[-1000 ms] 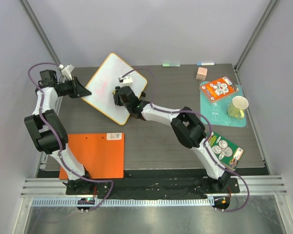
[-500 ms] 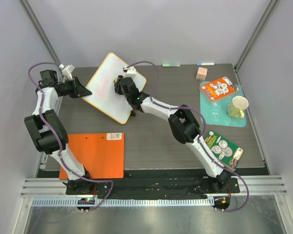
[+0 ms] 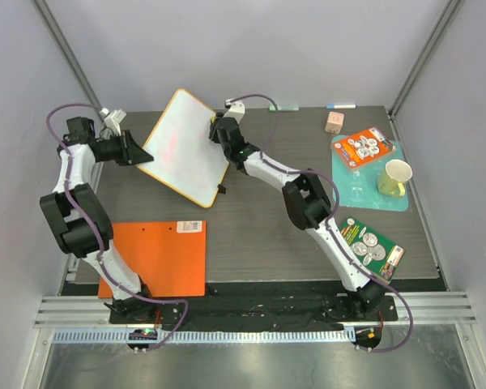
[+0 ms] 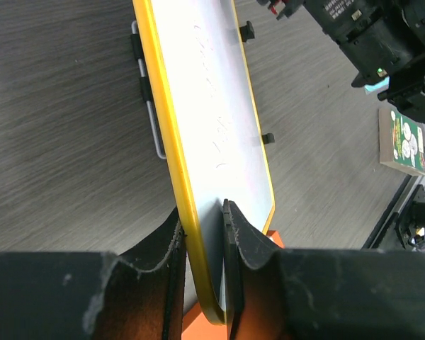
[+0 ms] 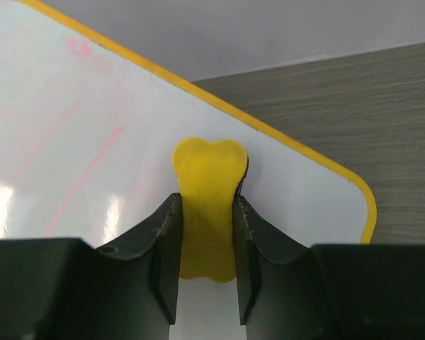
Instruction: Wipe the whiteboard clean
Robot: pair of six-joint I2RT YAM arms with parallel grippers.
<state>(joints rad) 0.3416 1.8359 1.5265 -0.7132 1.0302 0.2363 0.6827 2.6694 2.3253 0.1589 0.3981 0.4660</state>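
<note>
The whiteboard (image 3: 188, 150), white with a yellow-orange rim, is tilted up off the table at the back left. My left gripper (image 3: 139, 154) is shut on its left edge; in the left wrist view the fingers (image 4: 234, 234) clamp the whiteboard (image 4: 212, 106) rim. My right gripper (image 3: 215, 132) is shut on a yellow eraser (image 5: 207, 205) and presses it flat on the whiteboard (image 5: 64, 120) near its upper right corner. Faint pink marks (image 5: 85, 166) remain left of the eraser.
An orange clipboard sheet (image 3: 158, 259) lies at the front left. At the right are a teal mat (image 3: 371, 174) with a blister pack and a yellow cup (image 3: 395, 177), a green package (image 3: 371, 245), a small pink block (image 3: 334, 121), and markers (image 3: 340, 105) at the back edge.
My right gripper has slid the eraser from the board's lower middle up to its upper right corner. The left gripper and board stay in place.
</note>
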